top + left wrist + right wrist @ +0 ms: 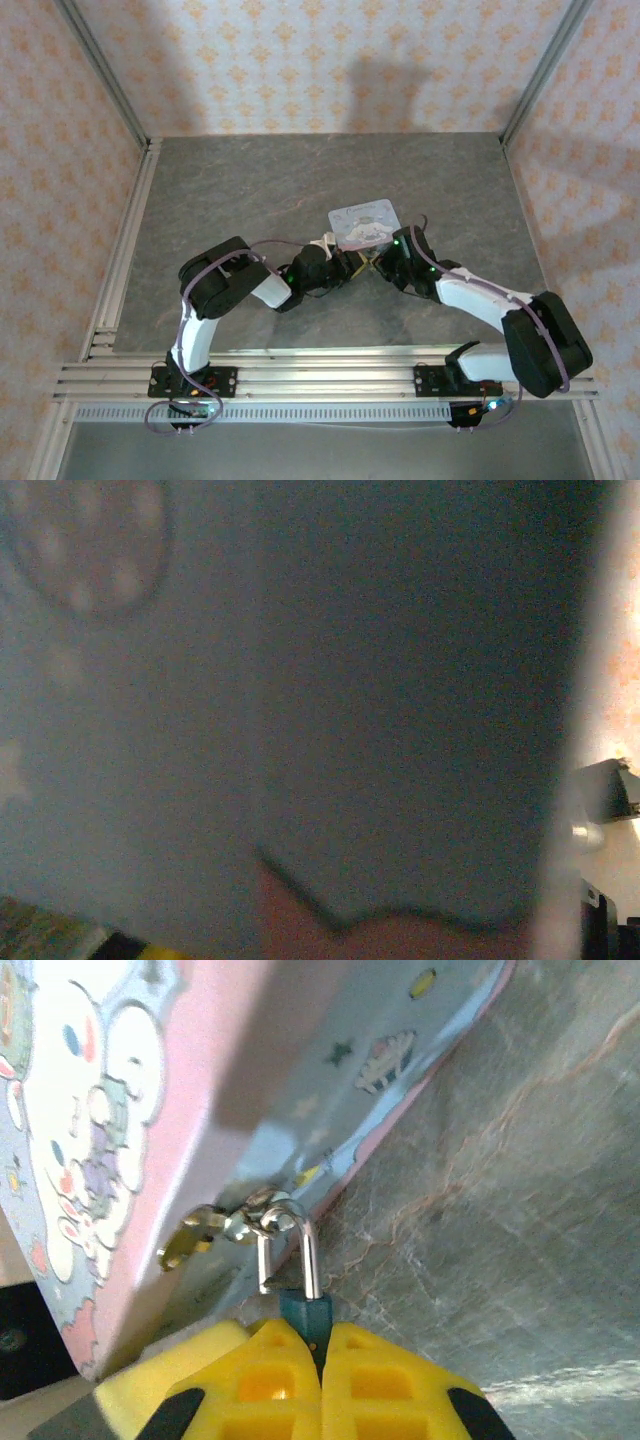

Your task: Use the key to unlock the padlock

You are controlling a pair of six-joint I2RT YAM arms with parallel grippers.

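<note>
Clamped tight in the right claw (320, 1360): the padlock (303, 1312), mostly hidden between yellow pads (250, 1380), shackle hooked through the clasp of the tin (200, 1080) on the worktop (500, 1210). Cannot tell the left claw (343, 265) opening; blurred, pressed close against the tin.

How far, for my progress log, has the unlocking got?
Done: the right pincer is shut on the blue body of the padlock. In hand: holding it beside the tin. Left: the shackle is open but still through the tin's clasp, so the padlock must yet be unhooked.
</note>
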